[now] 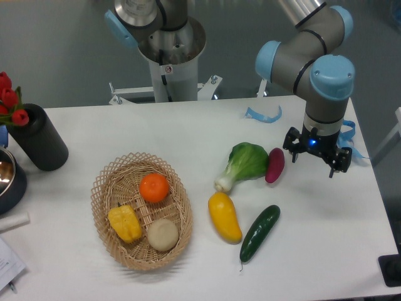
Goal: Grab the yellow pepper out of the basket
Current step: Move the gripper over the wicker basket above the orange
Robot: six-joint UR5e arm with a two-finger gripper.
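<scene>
The yellow pepper (125, 223) is small, blocky and yellow-orange, and lies in the front left of the oval wicker basket (102, 185) on the left half of the table. An orange (154, 187) and a round beige item (163, 234) lie in the basket beside it. My gripper (313, 164) hangs above the table at the far right, well away from the basket. Its jaws are apart with nothing between them.
A smooth yellow squash (224, 216), a dark green cucumber (260, 232), a bok choy (244, 164) and a purple-red vegetable (274, 165) lie between basket and gripper. A black vase with red tulips (39, 138) and a bowl (6, 179) stand at the left. Blue tape (263, 115) lies at the back.
</scene>
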